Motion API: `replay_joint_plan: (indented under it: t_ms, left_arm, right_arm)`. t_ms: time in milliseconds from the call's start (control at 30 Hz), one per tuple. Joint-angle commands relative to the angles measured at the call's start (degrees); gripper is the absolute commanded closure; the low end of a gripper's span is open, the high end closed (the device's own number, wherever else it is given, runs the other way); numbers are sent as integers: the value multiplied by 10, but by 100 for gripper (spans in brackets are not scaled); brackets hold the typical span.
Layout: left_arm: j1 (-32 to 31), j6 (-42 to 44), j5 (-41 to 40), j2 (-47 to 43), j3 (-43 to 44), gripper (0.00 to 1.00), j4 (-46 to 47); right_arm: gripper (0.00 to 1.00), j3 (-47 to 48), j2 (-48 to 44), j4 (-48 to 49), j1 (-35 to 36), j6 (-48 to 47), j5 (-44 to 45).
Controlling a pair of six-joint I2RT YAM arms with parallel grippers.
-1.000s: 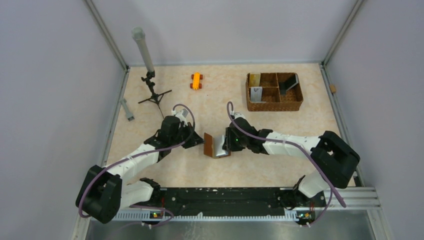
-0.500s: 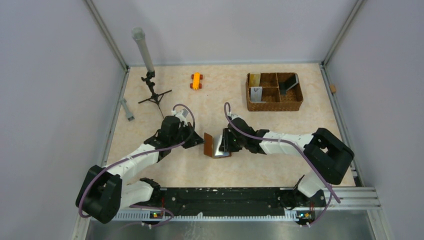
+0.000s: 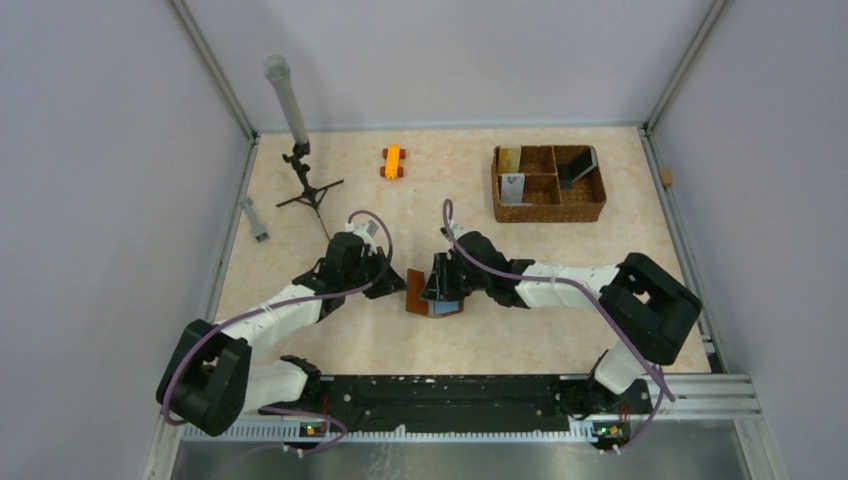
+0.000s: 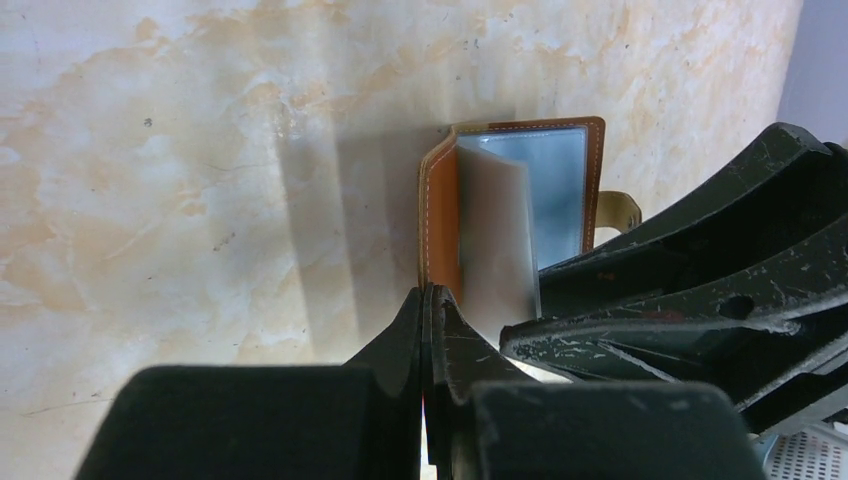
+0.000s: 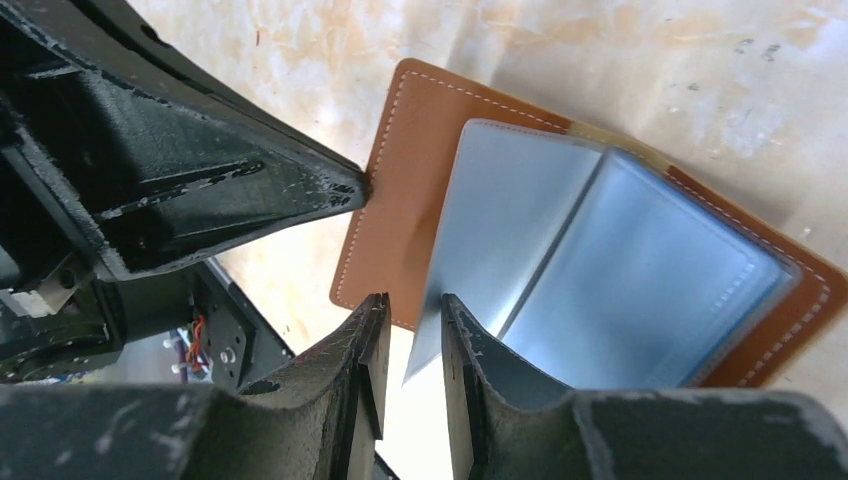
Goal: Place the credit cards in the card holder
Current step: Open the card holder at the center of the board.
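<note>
Task under way, not complete. The small brown leather bifold card holder (image 5: 385, 215) lies open on the table (image 3: 430, 205) between the two arms, blue inner pockets exposed. Right gripper (image 5: 414, 302): jaws narrow, around a blue-grey inner leaf of the holder. Left gripper (image 4: 425, 295): closed tight, tips at the cover's edge; pinching or merely pressing is undetermined. No card is visibly seated. Outstanding: a gold card (image 3: 509, 158), a silver card (image 3: 513, 188) and a black card (image 3: 575, 165) in the brown woven basket (image 3: 548, 213).
</note>
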Motion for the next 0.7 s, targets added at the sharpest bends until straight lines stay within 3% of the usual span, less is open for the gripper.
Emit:
replay_joint_plan:
  t_ms: [0, 67, 167, 333, 667]
  left_arm:
    - [1, 17, -11, 4, 2, 100, 11]
    - [2, 18, -20, 5, 5, 99, 6]
    - [4, 20, -30, 1, 6, 80, 5]
    - [7, 16, -57, -23, 3, 57, -18]
    - [6, 0, -48, -52, -24, 27, 35]
  right_arm:
    - [73, 8, 14, 58, 0, -1, -36]
    - [73, 8, 19, 66, 1, -3, -43]
    - [73, 10, 27, 70, 1, -9, -46]
    - [72, 7, 40, 81, 1, -13, -52]
    - [69, 3, 59, 102, 1, -21, -63]
